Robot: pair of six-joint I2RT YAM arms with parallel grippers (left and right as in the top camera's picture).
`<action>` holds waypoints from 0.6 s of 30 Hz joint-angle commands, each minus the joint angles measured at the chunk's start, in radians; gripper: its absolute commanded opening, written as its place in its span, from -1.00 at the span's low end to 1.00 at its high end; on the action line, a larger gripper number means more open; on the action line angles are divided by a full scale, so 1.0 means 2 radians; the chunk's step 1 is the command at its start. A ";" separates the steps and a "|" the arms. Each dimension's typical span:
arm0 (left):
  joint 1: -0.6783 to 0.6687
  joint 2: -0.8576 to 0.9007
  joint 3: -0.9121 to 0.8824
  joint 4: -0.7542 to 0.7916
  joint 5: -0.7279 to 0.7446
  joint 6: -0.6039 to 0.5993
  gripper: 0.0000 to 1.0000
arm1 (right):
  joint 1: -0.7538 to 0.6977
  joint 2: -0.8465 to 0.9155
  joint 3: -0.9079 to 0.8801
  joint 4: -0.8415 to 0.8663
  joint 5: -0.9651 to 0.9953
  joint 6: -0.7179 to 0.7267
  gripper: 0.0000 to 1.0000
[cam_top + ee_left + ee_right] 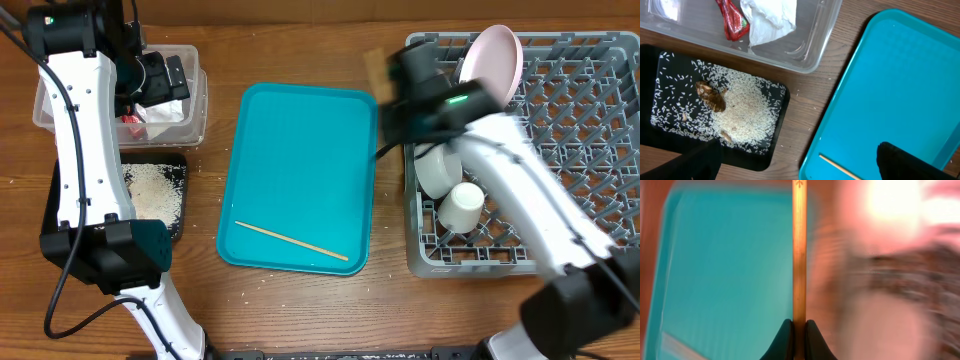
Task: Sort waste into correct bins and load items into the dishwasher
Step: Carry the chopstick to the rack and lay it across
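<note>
My right gripper (799, 330) is shut on a wooden chopstick (799, 245) and holds it in the air between the teal tray and the dish rack (590, 150); the arm is motion-blurred in the overhead view (388, 88). A second chopstick (290, 241) lies on the teal tray (300, 120). My left gripper (800, 165) is open and empty, above the table near the clear tub (195, 120). The tub holds the red wrapper (732, 20) and the white napkin (770, 17). The black tray (782, 95) holds rice (745, 112) and a brown scrap (710, 96).
The rack holds an upright pink plate (495, 60), a white bowl (437, 170) and a white cup (462, 205) along its left side. A few rice grains lie on the wooden table around the black tray.
</note>
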 commanded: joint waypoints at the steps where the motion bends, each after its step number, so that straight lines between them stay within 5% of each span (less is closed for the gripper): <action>1: 0.000 -0.011 0.007 -0.001 0.002 -0.007 0.99 | -0.102 -0.034 0.013 -0.017 0.033 0.112 -0.92; 9: 0.000 -0.011 0.007 -0.001 0.002 -0.007 1.00 | -0.272 0.004 -0.022 -0.022 -0.008 0.175 -0.92; 14: 0.000 -0.011 0.007 -0.001 0.002 -0.007 0.99 | -0.278 0.017 -0.028 -0.022 -0.021 0.150 -0.11; 18: 0.000 -0.011 0.007 -0.001 0.002 -0.007 1.00 | -0.278 0.011 -0.028 -0.022 -0.023 0.145 0.07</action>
